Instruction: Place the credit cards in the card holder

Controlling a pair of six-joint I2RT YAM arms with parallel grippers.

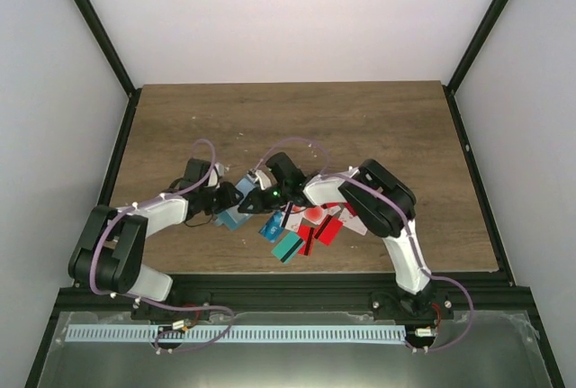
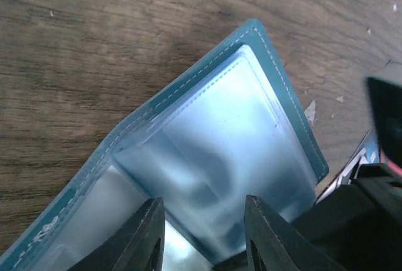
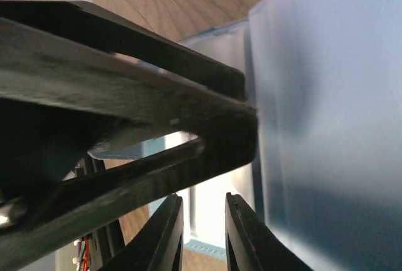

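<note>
Right of the open card holder [image 2: 207, 126] lie the loose credit cards [image 1: 310, 233], while the half-open left gripper [image 2: 202, 207] straddles its clear sleeve, and the narrow-gapped right gripper [image 3: 203, 200], grip unclear, crowds its right edge, likelier to feed it.

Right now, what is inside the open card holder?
Inside the card holder only pale clear sleeves show, with no card visible in them. The grippers cover part of the middle.

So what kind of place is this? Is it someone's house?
Probably a robot test booth, not a house: plain white walls and black frame posts close in a wooden table, with the left arm and right arm bolted at its near edge.
</note>
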